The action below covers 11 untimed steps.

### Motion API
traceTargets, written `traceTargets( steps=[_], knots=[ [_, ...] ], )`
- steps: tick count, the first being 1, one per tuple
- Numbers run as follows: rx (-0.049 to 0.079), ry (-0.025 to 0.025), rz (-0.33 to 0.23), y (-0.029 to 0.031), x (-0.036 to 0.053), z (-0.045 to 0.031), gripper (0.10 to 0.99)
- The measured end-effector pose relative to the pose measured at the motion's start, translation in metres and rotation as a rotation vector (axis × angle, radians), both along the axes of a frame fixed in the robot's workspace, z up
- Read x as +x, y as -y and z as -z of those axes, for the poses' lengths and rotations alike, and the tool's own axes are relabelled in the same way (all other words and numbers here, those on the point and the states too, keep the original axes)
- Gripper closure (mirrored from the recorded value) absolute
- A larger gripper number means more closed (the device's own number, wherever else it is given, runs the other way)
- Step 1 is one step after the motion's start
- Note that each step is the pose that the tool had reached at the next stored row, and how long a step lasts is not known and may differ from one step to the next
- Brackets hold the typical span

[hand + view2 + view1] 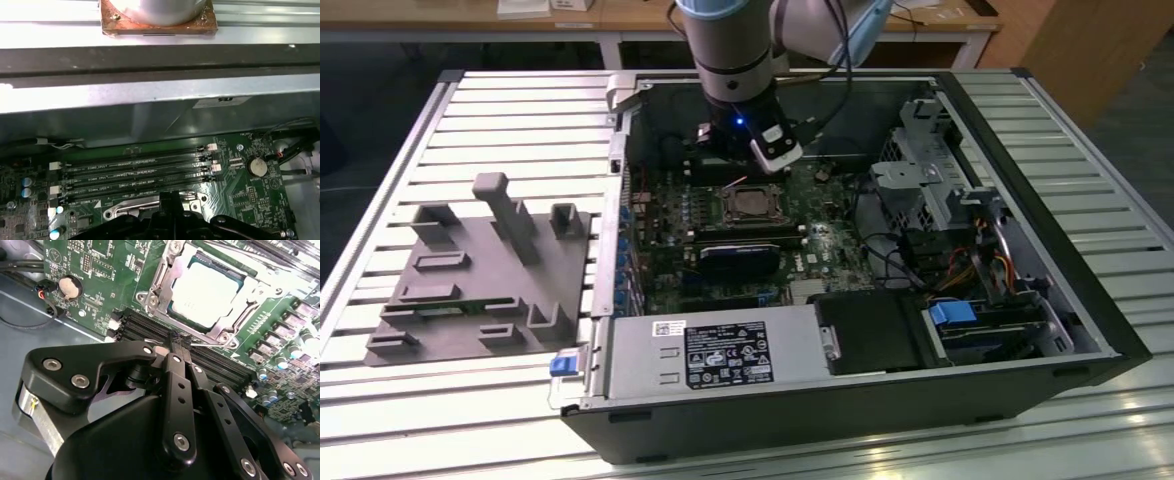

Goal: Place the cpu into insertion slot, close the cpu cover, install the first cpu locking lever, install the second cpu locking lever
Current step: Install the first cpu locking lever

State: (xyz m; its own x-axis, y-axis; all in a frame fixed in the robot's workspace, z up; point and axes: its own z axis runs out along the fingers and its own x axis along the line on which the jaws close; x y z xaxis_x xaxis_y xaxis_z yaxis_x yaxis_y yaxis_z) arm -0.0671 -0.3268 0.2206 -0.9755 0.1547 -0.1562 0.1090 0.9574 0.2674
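Gripper [181, 339] tips pressed together, nothing pinched that I can see, over the memory slots [140, 330] just beside the cover [162, 275]; chip [207, 287] sits under it, roughly 7 o'clock from the tips in the exterior view.

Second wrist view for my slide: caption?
Shut gripper meets a locking lever beside the cpu cover lying over the seated cpu.
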Motion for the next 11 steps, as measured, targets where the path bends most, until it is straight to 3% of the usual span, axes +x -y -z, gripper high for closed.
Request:
traceTargets(
  steps=[8, 9, 11],
  knots=[
    [-0.001, 0.0001, 0.001, -0.0121, 0.0004, 0.0031, 0.984],
    [-0.002, 0.0014, 0.001, -0.0124, 0.0003, 0.0032, 0.984],
    [-0.004, 0.0116, 0.001, -0.0124, 0.0003, 0.0040, 0.984]
  ],
)
